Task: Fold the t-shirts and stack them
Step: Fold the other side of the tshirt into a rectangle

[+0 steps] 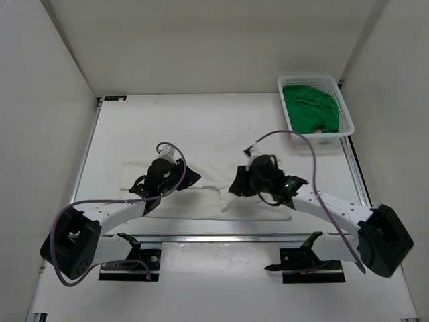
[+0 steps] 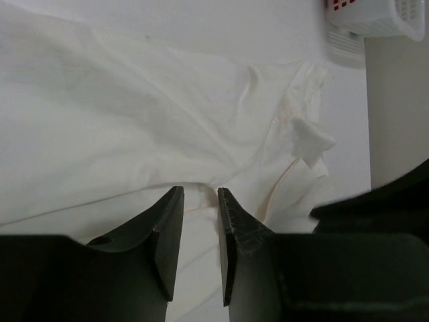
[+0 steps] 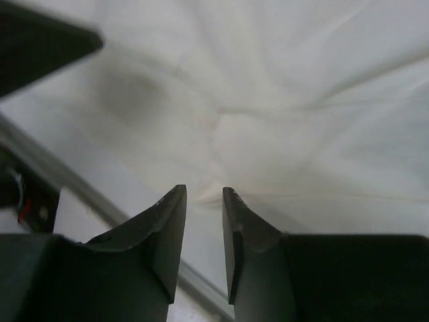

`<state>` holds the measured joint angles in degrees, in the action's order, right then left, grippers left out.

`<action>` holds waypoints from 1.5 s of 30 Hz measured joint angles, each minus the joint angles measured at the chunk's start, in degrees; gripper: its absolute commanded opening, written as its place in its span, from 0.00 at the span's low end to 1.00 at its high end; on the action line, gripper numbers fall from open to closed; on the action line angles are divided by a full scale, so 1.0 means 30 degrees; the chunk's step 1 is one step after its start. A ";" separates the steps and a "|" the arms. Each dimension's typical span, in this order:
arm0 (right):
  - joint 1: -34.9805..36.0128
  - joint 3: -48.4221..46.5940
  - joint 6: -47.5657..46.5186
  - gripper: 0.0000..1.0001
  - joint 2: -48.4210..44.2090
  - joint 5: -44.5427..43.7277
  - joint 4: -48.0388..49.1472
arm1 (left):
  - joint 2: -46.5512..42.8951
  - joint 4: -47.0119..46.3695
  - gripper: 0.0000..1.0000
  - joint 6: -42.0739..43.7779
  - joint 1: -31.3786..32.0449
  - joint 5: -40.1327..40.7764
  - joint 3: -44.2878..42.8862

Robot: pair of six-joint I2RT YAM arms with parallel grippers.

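Note:
The white t-shirt (image 1: 208, 199) lies spread and creased on the table between the two arms. My left gripper (image 1: 175, 180) rests low over its left half, jaws open a little way, with the shirt's cloth (image 2: 167, 121) lying under and beyond the tips (image 2: 200, 190). My right gripper (image 1: 236, 186) hovers over the shirt's right half, open, with nothing between its fingers (image 3: 204, 189); a puckered spot of cloth (image 3: 234, 134) sits just ahead of them. The bright green t-shirt (image 1: 308, 104) lies bunched in the basket. A bit of red cloth shows through the basket's side.
A white mesh basket (image 1: 348, 122) stands at the table's far right corner, and its corner (image 2: 375, 17) also shows in the left wrist view. A metal rail (image 1: 221, 237) runs along the near edge by the arm bases. White walls enclose the table.

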<state>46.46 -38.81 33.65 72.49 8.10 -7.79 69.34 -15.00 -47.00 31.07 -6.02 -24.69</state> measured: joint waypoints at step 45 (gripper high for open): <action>-1.6160 -0.6215 -0.1217 0.23 0.9202 0.4386 0.4299 | 0.9326 -0.1144 0.37 0.0903 -0.3075 -0.3497 -0.4371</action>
<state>-2.02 -57.45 30.00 100.09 21.26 5.10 97.32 -18.44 -44.29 21.85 -16.51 -37.80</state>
